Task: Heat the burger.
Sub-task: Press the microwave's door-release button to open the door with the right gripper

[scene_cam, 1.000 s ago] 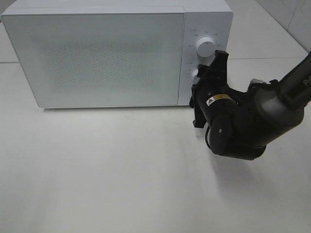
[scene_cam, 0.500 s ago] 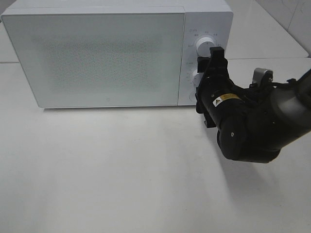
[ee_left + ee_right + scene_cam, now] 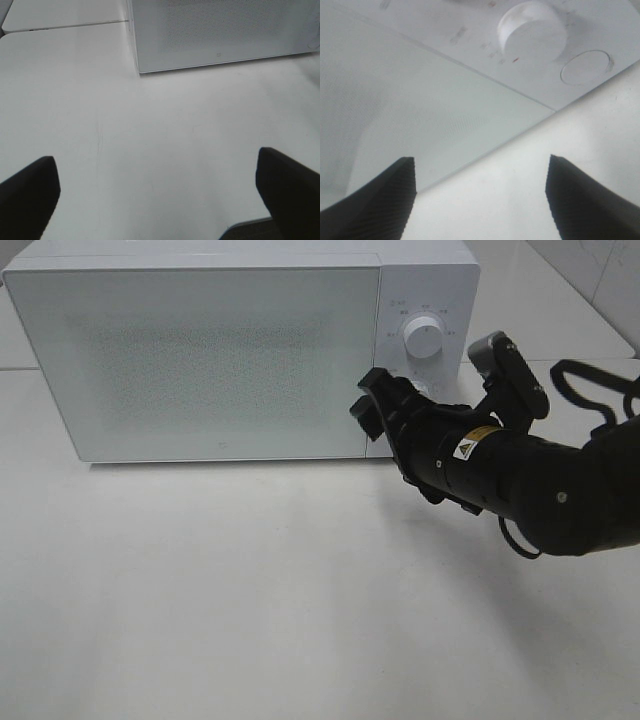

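The burger is out of view in every frame. A white microwave [image 3: 200, 350] stands at the back of the table with its door [image 3: 210, 360] shut. My right gripper [image 3: 368, 402] hangs in front of the door's lower right edge, beside the control panel, jaws open with nothing between them. The right wrist view shows this gripper [image 3: 480, 165] facing the seam between door [image 3: 420, 115] and panel, with the lower knob [image 3: 532, 27] and a round button [image 3: 585, 66] just beyond. My left gripper [image 3: 155, 160] is open over bare table, well short of the microwave [image 3: 220, 30].
The upper knob [image 3: 424, 338] sits on the control panel above my right arm. White table [image 3: 250, 590] spreads in front of the microwave. A seam between tabletops [image 3: 65, 24] runs at the far left.
My right gripper left the lower knob, turned and swung left to the door's right edge, its jaws widening. The left gripper's earlier state is not shown.
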Controlling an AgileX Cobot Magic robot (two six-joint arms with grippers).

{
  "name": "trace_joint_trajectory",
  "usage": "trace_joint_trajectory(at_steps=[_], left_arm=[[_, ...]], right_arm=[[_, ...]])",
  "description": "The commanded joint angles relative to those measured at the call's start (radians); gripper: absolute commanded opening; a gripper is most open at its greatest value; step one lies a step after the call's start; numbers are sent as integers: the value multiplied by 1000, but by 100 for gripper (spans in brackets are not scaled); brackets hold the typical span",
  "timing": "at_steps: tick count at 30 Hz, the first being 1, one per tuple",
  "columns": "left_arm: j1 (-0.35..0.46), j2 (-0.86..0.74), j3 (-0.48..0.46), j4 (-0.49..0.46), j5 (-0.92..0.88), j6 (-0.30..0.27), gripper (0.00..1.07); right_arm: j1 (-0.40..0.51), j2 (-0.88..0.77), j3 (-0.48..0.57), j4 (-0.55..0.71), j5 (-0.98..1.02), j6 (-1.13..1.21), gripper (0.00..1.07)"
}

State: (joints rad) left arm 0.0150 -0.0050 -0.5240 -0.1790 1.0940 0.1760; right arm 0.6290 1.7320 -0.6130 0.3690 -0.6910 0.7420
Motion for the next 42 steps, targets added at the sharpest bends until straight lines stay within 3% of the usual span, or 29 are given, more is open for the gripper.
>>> trace_joint_trajectory(at_steps=[1, 10, 16, 24, 26, 42], left_arm=[[-4, -19, 2, -5, -15, -8, 100], [-4, -19, 2, -5, -15, -8, 100], [-4, -19, 2, -5, -15, -8, 100], [-4, -19, 2, -5, -15, -8, 100], [-4, -19, 2, -5, -15, -8, 100], [-4, -19, 2, -5, -15, -8, 100]], right_arm=[[0, -65, 3, -62, 136, -144, 73], [0, -256, 3, -91, 597, -609, 73], [0, -361, -8, -120, 864, -802, 73], [0, -505, -15, -203, 1126, -804, 73], [0, -614, -15, -229, 1251, -799, 73], [0, -1061, -15, -231, 1543, -794, 73]])
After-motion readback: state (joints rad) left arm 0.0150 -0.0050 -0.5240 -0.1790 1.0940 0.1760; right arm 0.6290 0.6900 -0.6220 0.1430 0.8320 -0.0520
